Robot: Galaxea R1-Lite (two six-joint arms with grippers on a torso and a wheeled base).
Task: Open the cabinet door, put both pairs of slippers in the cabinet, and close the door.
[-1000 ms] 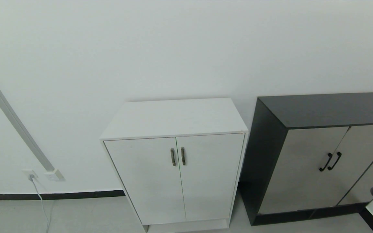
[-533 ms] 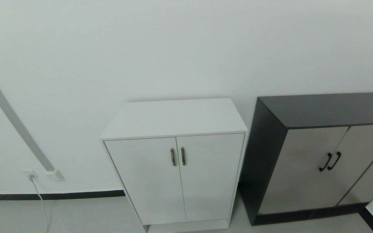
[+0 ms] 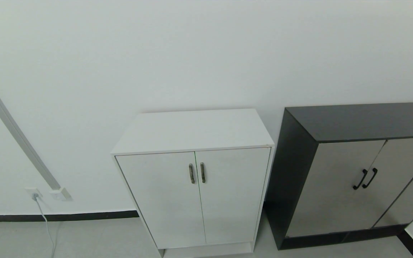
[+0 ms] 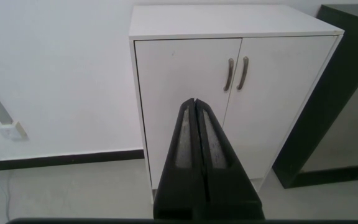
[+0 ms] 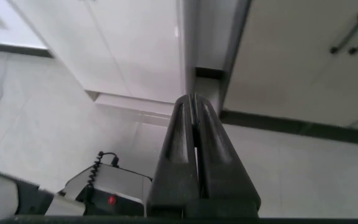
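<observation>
White cabinet (image 3: 192, 132) stands on the pale grey floor (image 3: 84, 238) against the white wall (image 3: 192, 53). Both doors are shut, its two vertical handles (image 3: 196, 173) sit side by side at the centre seam, and a black cabinet (image 3: 292, 172) with grey doors is just beside it on the right. On the wall to its left: slanted cable duct (image 3: 13, 129), socket (image 3: 33, 194) with a grey cord (image 3: 45, 219) dropping to the floor, black skirting strip (image 3: 56, 216). Left gripper (image 4: 195, 102) faces the white cabinet's front from well back, claw pinched closed on nothing; right gripper (image 5: 194, 98) points at the floor by the gap between the cabinets, claw likewise closed and empty.
</observation>
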